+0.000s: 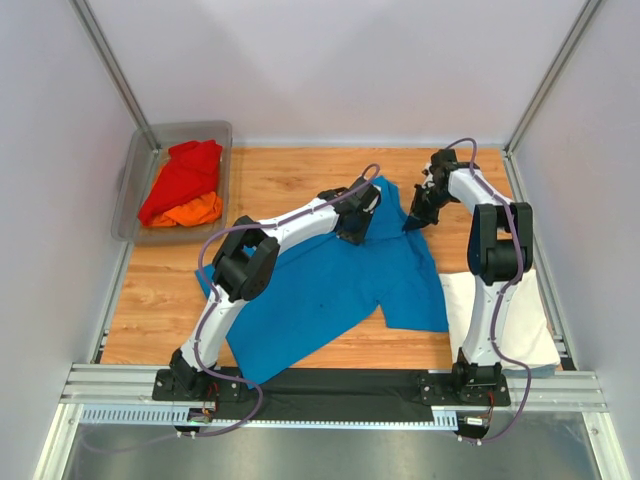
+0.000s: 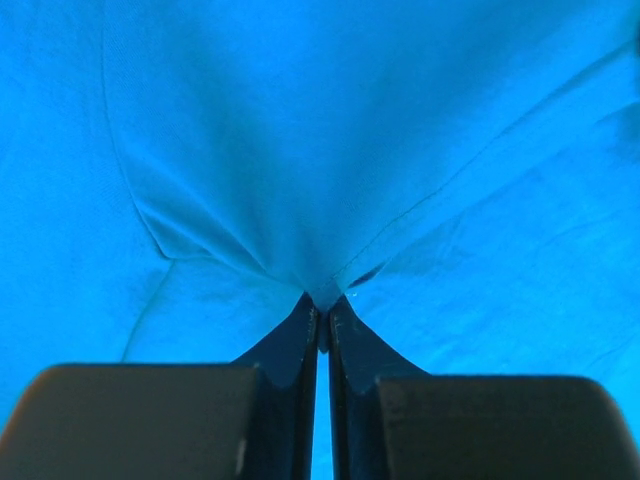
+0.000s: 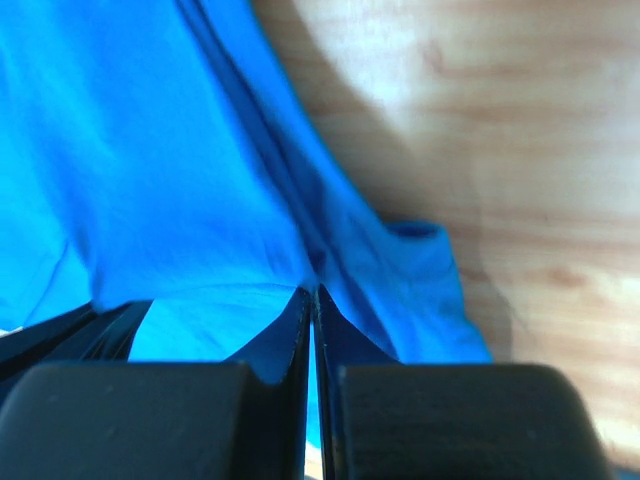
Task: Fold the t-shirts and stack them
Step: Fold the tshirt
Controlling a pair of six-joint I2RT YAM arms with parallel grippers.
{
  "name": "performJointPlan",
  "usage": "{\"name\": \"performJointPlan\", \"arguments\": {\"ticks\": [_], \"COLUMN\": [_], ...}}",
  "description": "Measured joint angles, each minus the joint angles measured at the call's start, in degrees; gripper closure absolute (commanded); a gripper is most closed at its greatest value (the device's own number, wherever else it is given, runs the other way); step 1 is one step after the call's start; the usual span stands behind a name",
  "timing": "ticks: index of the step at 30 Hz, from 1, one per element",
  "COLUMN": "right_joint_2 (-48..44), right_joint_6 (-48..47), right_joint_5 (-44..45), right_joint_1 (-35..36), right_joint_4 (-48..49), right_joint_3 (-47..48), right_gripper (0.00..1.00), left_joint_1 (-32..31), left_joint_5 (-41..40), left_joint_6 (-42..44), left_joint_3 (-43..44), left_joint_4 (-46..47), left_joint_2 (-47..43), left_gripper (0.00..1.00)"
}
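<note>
We look down on a wooden surface (image 1: 290, 175) boxed in by plain white walls (image 1: 330, 60), with slanted metal frame posts (image 1: 112, 70) rising from its far corners and a metal rail (image 1: 110, 383) along the near edge where both arms are bolted. The blue t-shirt (image 1: 330, 290) lies spread across the middle of the surface, rumpled, from near the far edge down towards the near left.

The left hand (image 2: 323, 306) is down on it near the far middle, its fingers pressed together with a peak of blue cloth pinched at the tips. Just to its right, the right hand (image 3: 311, 292) is closed on the shirt's far right edge, where bare wood shows right beside the fabric.

At the near right corner we see the white t-shirt (image 1: 530, 330) lying flat, partly behind the right arm. At the far left corner sits a grey see-through tub (image 1: 190, 127), holding the red t-shirt (image 1: 185, 175) with the orange t-shirt (image 1: 195, 212) on its near side.
</note>
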Motion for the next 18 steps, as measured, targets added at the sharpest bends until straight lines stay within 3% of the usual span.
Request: {"name": "performJointPlan", "arguments": {"ticks": [7, 11, 14, 18], "right_joint_2": [-2.6, -2.6, -2.4, -2.4], "right_joint_6": [0.9, 0.9, 0.9, 0.6], "right_joint_5": [1.2, 1.9, 3.0, 5.0], "right_joint_1": [-0.3, -0.6, -1.2, -1.9], "right_joint_4": [-5.0, -6.6, -7.4, -9.0], "right_joint_3": [0.1, 0.1, 0.1, 0.1], "right_gripper": [1.0, 0.96, 0.83, 0.71], "left_joint_1": [0.0, 0.0, 0.0, 0.0], "left_joint_5": [2.2, 4.7, 8.5, 14.4], "left_joint_6": [0.3, 0.9, 1.5, 1.9], "left_joint_3": [-0.1, -1.1, -3.3, -11.1], "left_joint_4": [-3.3, -3.9, -3.3, -1.3], "left_joint_2": [-0.3, -1.7, -3.7, -10.0], "left_gripper": [0.88, 0.69, 0.52, 0.46]}}
